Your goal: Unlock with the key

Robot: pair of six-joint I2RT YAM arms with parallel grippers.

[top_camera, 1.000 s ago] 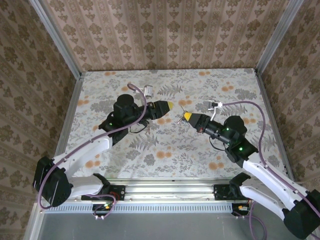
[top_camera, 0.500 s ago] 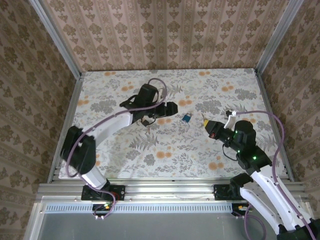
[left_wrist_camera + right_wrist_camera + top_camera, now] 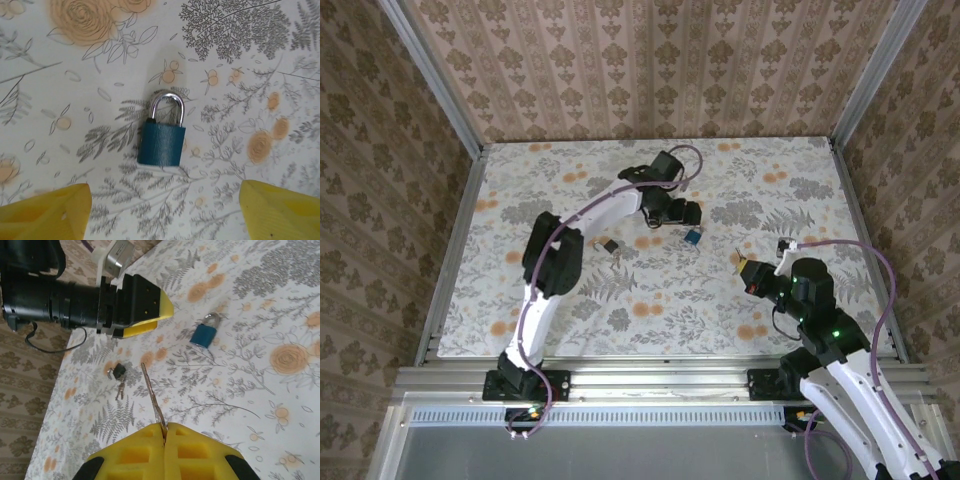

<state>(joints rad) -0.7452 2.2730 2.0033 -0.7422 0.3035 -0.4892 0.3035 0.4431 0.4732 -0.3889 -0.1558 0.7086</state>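
Left fingers (image 3: 45, 210), now spread, have swung over the seemingly shut blue padlock (image 3: 161, 140); right fingers (image 3: 135, 455), drawn back, clamp a slim metal blade (image 3: 151, 395). Unlocking remains outstanding.

Other padlock: tiny, black, squarish, keys attached; lies flat on table (image 3: 520, 300), well left of blue padlock (image 3: 161, 144).

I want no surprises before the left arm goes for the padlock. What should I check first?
1. Left fingers open: ok.
2. Padlock lying flat, ahead of the tips and midway between them: ok.
3. Right fingers shut on a thin metal blade: ok.
4. That blade is the right key: cannot tell.
5. Small black padlock with keys: not in hand, it lies on the table.
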